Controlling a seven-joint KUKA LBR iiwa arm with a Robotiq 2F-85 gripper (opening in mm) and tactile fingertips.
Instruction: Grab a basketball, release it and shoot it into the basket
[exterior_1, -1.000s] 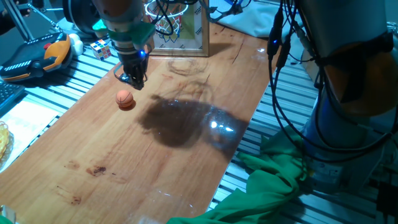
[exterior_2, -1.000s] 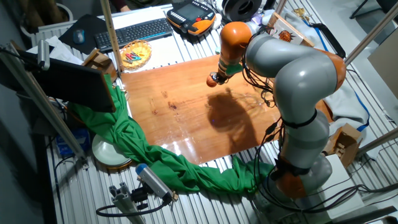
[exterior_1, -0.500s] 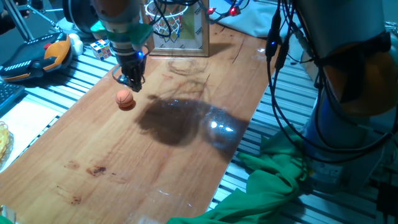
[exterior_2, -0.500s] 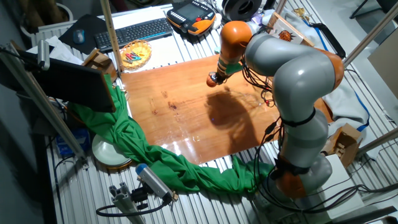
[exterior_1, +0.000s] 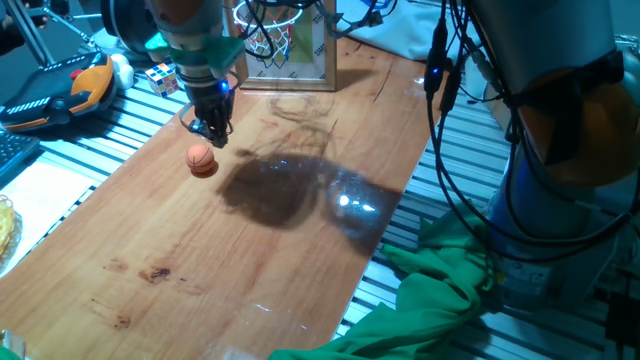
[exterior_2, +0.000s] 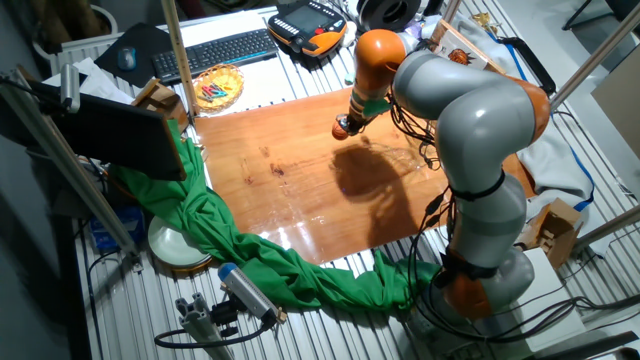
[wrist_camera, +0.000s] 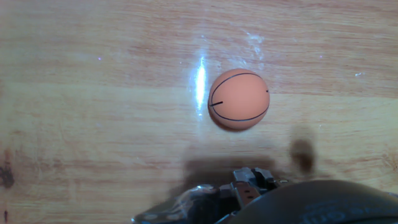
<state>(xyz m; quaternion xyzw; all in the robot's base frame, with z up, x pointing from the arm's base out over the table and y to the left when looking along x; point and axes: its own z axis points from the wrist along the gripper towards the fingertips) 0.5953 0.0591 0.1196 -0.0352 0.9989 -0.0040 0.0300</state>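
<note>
The gripper (exterior_1: 215, 135) has edged nearer the basketball (exterior_1: 201, 157); it is shut and holds nothing.

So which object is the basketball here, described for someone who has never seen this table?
Start at the wooden tabletop and find the framed basket at its far end. Just before it, beside the gripper, lies the basketball: small, orange, dark-seamed, unlike the multicoloured cube.

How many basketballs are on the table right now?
1. The basketball lies on the wooden table, just in front of the end effector and apart from it; the hand view shows no second ball.
</note>
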